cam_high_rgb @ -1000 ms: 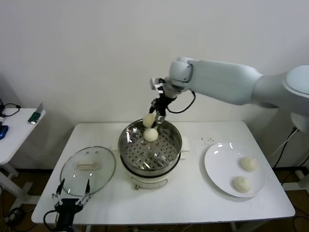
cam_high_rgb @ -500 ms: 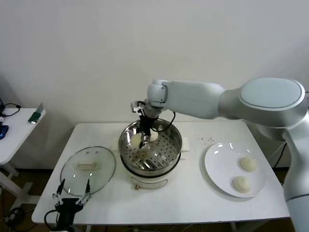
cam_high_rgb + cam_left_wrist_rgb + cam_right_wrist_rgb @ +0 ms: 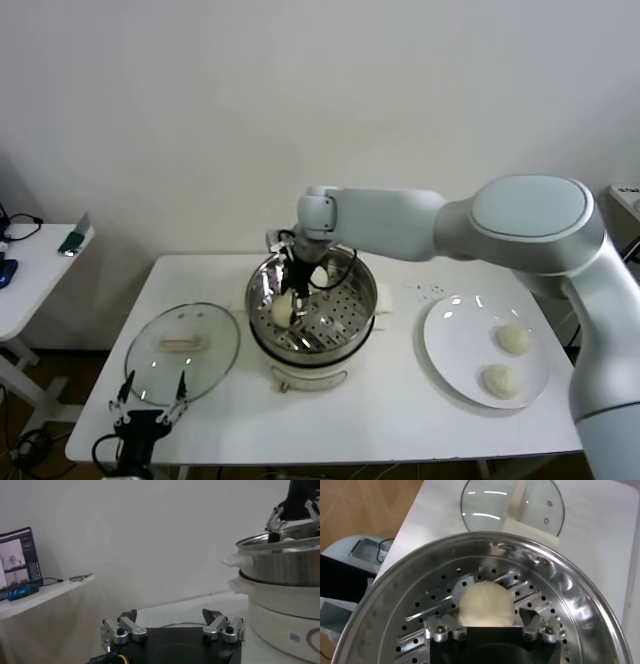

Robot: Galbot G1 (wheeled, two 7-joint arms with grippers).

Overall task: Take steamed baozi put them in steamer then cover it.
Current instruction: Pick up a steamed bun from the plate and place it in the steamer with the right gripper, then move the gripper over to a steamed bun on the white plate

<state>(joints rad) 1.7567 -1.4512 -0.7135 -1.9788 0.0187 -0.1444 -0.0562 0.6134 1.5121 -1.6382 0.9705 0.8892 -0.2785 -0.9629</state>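
Nearest the robot, above the table's front edge and just in front of the cover point(image 3: 182, 345), the left gripper point(image 3: 150, 402) hangs parked with its fingers spread wide and nothing between them. Its wrist view shows the steamer's white base and steel wall close by. The cover lies flat on the white table point(image 3: 400, 400) to the left of the steamer point(image 3: 312, 312), handle up, not on the pot. On the steamer's other side, well apart, a white plate point(image 3: 450, 345) carries two steamed baozi point(image 3: 515, 339), one behind the other. Inside the steamer, the right gripper point(image 3: 293, 296) reaches down over the perforated tray on its left half. Its jaws stand wide either side of a third bun point(image 3: 486, 605), which rests on the tray. From the wrist view the fingers point(image 3: 441, 631) flank the bun, and I cannot tell if they touch the dough. A fourth bun point(image 3: 320, 276) sits on the tray farther back, partly hidden by the gripper. Beyond the steamer, the right arm arches across from the right, before a plain white wall.
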